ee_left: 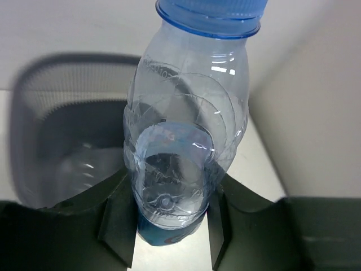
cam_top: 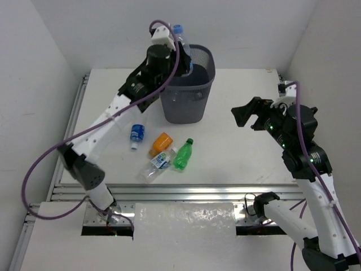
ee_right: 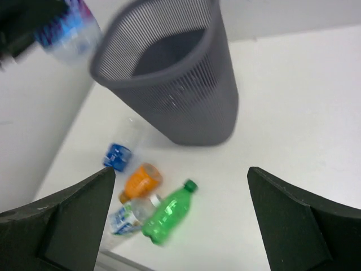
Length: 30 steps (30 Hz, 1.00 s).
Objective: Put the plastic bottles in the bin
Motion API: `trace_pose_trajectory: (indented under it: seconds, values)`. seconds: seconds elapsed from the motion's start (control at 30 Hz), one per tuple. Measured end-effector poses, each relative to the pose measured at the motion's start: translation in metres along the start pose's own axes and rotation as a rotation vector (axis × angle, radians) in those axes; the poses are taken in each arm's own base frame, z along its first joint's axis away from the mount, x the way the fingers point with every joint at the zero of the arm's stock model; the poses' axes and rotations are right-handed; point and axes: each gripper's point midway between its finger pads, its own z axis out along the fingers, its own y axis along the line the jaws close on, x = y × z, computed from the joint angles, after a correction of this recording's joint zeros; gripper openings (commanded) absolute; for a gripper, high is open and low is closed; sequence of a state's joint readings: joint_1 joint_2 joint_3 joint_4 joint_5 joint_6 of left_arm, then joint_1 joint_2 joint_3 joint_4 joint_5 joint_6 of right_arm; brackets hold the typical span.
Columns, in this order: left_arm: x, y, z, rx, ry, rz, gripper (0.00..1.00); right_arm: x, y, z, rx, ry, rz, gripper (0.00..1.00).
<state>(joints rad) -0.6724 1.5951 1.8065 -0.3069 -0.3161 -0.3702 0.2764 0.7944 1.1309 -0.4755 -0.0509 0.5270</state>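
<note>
From above, the left claw grips a capped bottle over the far left rim of the bin. Its blue cap points away from the arm bases. Four more bottles lie on the desk near the bin. The blue-labelled bottle lies near-to-far. The orange bottle and the flattened bottle lie slantwise. The green bottle has its cap towards the bin. The right claw hangs wide open and empty.

At the left wrist, the fingers press both sides of the capped bottle. Its long axis runs across the claw, cap nearest the camera. Its blue label cannot be read. The bin sits to the left.

At the right wrist, the claw gapes over the desk. The bin and the bottles are beyond it, every label too blurred to read.
</note>
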Motion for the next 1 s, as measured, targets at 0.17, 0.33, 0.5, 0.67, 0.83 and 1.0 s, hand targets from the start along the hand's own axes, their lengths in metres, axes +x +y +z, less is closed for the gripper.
trace_pose_trajectory:
  seconds: [0.17, 0.33, 0.5, 0.67, 0.83, 1.0]
  values:
    - [0.003, 0.054, 0.064, -0.221, 0.028, 0.08, 0.96, 0.046, -0.016, 0.01, 0.031, 0.126, 0.005, 0.99]
    - [0.034, 0.083, 0.096, -0.307, 0.123, 0.147, 1.0, 0.106, -0.018, 0.021, -0.014, 0.263, 0.107, 0.99]
    - [0.036, 0.088, 0.079, -0.311, 0.168, 0.162, 1.0, 0.158, 0.008, 0.043, -0.047, 0.403, 0.136, 0.99]
    - [0.0, 0.084, -0.006, -0.263, 0.127, 0.12, 1.0, 0.231, 0.031, 0.072, 0.02, 0.568, 0.131, 0.99]
    - [-0.034, 0.091, -0.121, -0.198, -0.009, 0.04, 1.0, 0.286, 0.035, 0.091, 0.143, 0.664, 0.101, 0.99]
    - [-0.027, 0.107, -0.176, -0.186, -0.053, 0.014, 1.0, 0.312, 0.039, 0.116, 0.22, 0.681, 0.1, 0.9]
